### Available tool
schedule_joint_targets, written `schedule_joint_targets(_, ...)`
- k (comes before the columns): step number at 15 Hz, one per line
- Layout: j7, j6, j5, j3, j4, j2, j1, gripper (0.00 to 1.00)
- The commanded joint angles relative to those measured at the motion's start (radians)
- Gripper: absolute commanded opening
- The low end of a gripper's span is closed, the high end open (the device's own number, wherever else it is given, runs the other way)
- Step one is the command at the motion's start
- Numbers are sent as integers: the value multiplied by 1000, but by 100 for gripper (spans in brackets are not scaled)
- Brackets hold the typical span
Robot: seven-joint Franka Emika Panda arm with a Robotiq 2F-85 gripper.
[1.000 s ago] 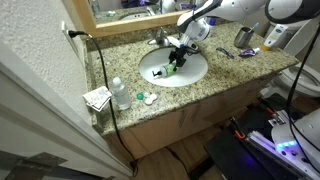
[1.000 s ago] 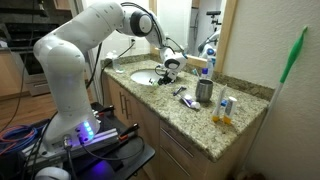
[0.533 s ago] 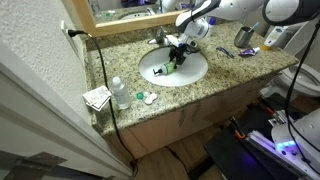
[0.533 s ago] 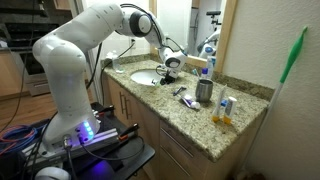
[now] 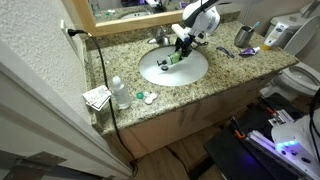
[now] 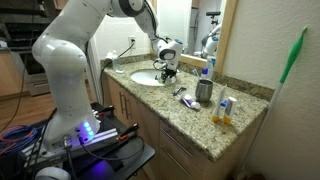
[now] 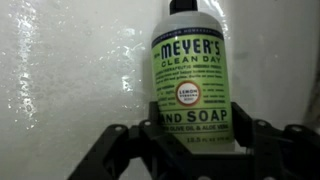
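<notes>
Label is readable in the wrist view only: soap bottle (image 7: pixel 196 80), green label, "MEYER'S CLEAN DAY", round badge starting "LEMON", then "HAND SOAP". The finer print below is too blurred to read in full. Black cap at the top edge, wet white surface behind. Jaws are partway closed, one finger on each side of the bottle's lower end and against its sides, so they're gripping it. Placement comes from the exterior views: the bottle (image 5: pixel 172 59) sits over the sink (image 5: pixel 146 72) basin, toward its far right part, just near of the faucet (image 5: pixel 160 38). Can't tell if it touches the basin. No label text resolves at that range, just a green patch. Also only in an exterior view: clear bottle (image 5: pixel 120 93) and some paper (image 5: pixel 97 97) at the left end of the granite counter (image 5: pixel 225 65), with a black cable (image 5: pixel 101 75) running past them. Metal cup (image 6: pixel 204 91) stands right of the sink, well apart from the jaws. It shows in both exterior views, not at the wrist.
</notes>
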Motion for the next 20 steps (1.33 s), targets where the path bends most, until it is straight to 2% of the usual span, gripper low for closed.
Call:
schedule_joint_targets(1,-7,132,28,6,-243,-229,-6,43)
schedule_joint_targets(3,9,138,34,3,-329,-333,-12,43)
schedule_joint_targets(11,183,-127,-44,-64,-613,-777,-43,43)
schedule_joint_targets(15,209,-252,-9,-104,-740,-1005,-104,43)
schedule_joint_targets(20,164,-426,18,-224,-879,-1241,-229,43)
